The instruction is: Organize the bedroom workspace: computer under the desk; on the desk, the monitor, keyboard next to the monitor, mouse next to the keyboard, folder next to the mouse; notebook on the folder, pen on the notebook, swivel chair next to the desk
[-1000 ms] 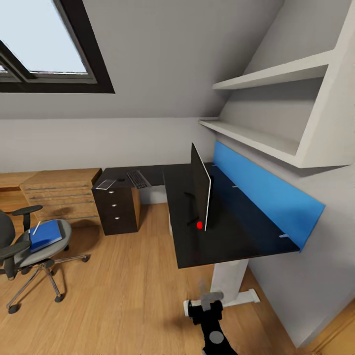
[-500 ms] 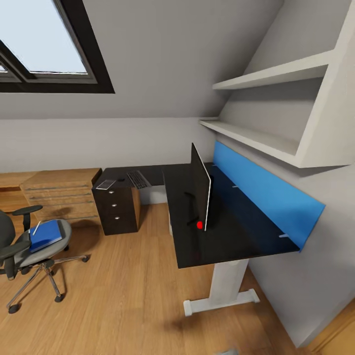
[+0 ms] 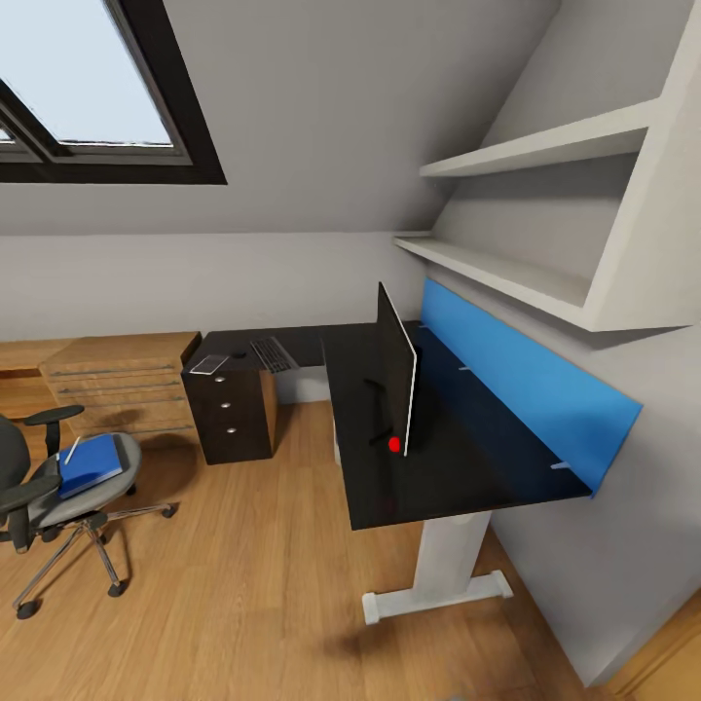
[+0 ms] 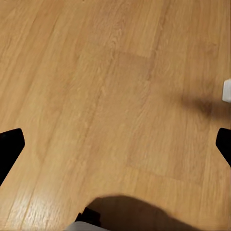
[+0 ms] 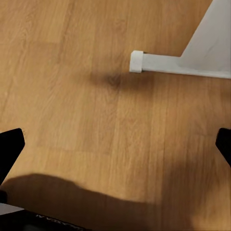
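The desk [image 3: 458,467] has a glossy black L-shaped top, a blue back panel and white legs. The monitor [image 3: 397,375] stands on it, seen edge-on. On the desk's far wing lie the keyboard [image 3: 273,353], the small dark mouse [image 3: 239,355] and a flat light-grey notebook [image 3: 209,364]. The grey swivel chair [image 3: 44,497] stands at the left, apart from the desk, with the blue folder [image 3: 90,463] and a thin white pen [image 3: 71,450] on its seat. The computer is out of view. My left gripper [image 4: 115,144] and right gripper [image 5: 115,144] hang open over bare wooden floor.
A light wooden chest [image 3: 122,380] stands against the back wall beside the dark drawer unit [image 3: 232,414]. White shelves [image 3: 526,273] jut out above the desk. The desk's white foot [image 5: 183,65] lies near my right gripper and its tip [image 4: 227,90] shows beside my left.
A dark arm with its gripper stood low in the head view a second ago. It has dropped out of that picture. The room and its things have not moved.
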Controlling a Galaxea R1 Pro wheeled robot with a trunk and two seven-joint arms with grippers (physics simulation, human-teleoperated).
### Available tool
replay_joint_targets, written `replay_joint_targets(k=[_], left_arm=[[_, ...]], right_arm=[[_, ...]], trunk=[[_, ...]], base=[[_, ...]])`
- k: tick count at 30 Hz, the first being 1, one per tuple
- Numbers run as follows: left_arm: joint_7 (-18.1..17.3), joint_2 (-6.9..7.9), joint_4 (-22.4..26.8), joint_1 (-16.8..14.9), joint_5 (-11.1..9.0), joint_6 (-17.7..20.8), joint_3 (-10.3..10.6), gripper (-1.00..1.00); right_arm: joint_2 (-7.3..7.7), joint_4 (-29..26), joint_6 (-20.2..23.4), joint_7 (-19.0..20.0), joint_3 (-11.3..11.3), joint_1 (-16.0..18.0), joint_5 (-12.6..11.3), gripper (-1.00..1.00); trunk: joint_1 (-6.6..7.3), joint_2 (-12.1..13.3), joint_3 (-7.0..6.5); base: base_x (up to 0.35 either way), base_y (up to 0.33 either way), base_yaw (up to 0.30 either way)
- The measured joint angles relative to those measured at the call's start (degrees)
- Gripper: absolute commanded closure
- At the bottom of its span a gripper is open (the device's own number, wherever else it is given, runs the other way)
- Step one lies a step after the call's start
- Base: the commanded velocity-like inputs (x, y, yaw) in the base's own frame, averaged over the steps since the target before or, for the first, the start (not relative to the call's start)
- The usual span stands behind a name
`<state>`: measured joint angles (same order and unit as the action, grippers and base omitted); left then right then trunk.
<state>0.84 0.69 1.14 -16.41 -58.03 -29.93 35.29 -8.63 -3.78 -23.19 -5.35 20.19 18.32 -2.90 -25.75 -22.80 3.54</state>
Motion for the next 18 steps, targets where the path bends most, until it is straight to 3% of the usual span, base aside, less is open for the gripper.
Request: replay_joint_targets(k=[4,8,18], left_arm=[[-2.9,0.02,0.0,0.0,0.2,0.0,0.1,-1.0],[-8.8,0.29,0.1,0.0,0.2,0.0,0.2,-1.0],[-10.9,0.44,0.0,0.0,0.2,0.2,0.2,-1.0]], right_arm=[[-0.04,0.1,-0.5,0.1,0.0,0.0,-0.1,-1.0],[-0.13,0.3,-2.6,0.1,0.0,0.0,-0.8,-1.0],[-0.16,0.6,-3.4,0.0,0.0,0.0,-3.2,-1.0]], trunk=[[0.0,0.0,0.0],[0.0,0.0,0.08],[0.0,0.0,0.42]], base=[[0.0,0.0,0.013],[0.0,0.0,0.143],[0.0,0.0,0.112]])
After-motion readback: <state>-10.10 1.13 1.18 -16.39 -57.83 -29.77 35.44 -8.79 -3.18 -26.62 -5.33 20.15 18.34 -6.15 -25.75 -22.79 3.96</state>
